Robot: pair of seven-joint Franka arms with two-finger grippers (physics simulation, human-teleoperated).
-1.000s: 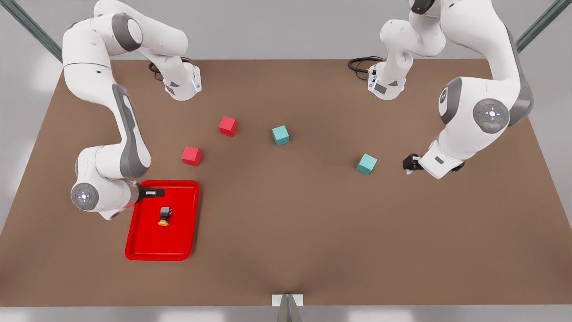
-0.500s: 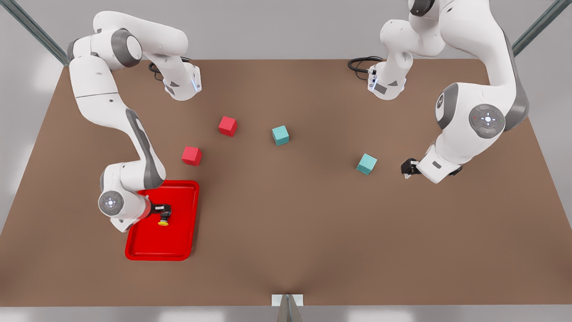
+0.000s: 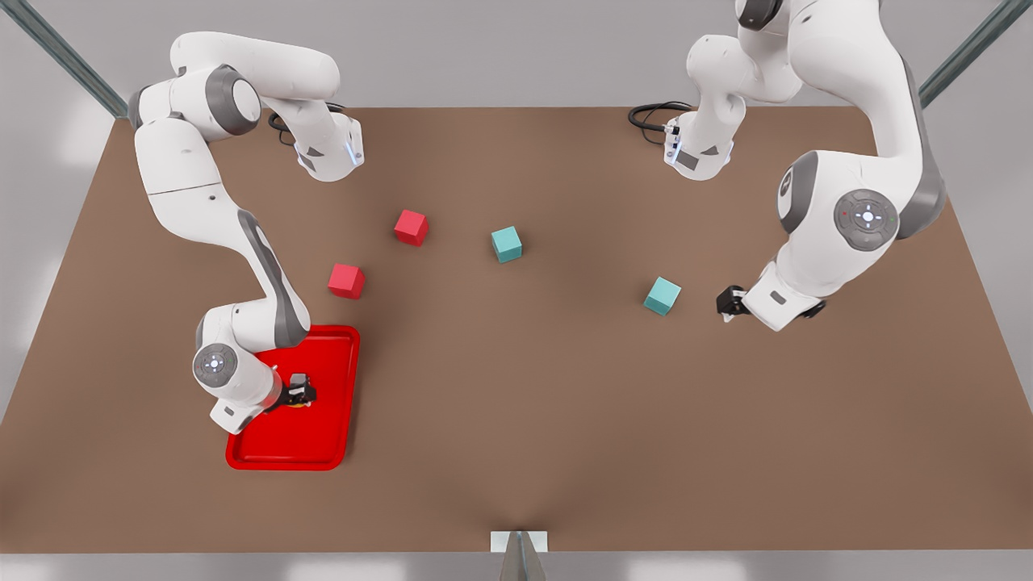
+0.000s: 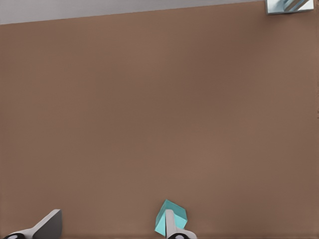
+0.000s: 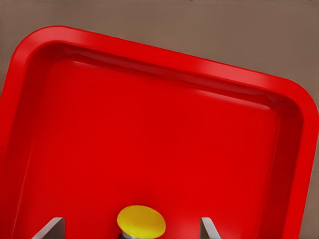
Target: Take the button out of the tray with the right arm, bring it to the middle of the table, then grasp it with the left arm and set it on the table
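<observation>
Step 1, pickup: right gripper (image 3: 300, 393) is spread wide around the button (image 5: 141, 221), which lies inside the tray (image 3: 327, 440). Closing, then lifting, is called for next. Left gripper (image 3: 729, 304) is parked agape over the counter (image 3: 516, 420).

tray rim (image 5: 164, 57) — low wall, table (image 3: 516, 420) open
</observation>
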